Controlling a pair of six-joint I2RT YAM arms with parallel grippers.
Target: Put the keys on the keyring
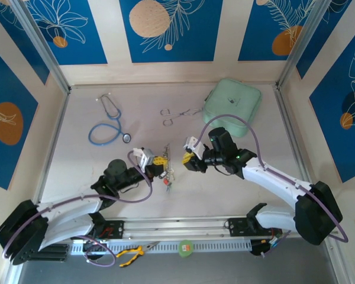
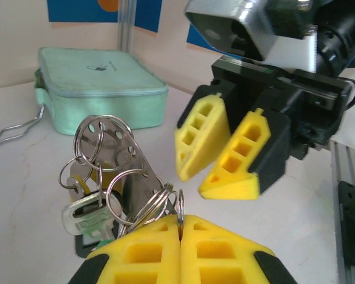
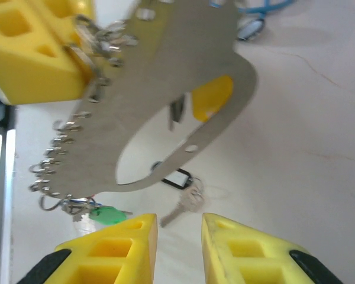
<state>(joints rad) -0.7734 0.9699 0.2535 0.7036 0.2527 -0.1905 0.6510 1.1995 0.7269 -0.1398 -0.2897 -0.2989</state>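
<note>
The keyring is a flat pale grey oval loop with small split rings along its edge, held up off the table. My left gripper is shut on one of those split rings, and it also appears in the top view. A green-headed key and other keys hang from the rings. A yellow key head shows behind the loop. My right gripper is open and holds nothing, just right of the bunch. Below it a silver key with a black tag hangs from the rings.
A blue-tubed stethoscope lies at the back left, steel forceps at the back middle, and a mint green case at the back right. Yellow-handled pliers rest on the front rail.
</note>
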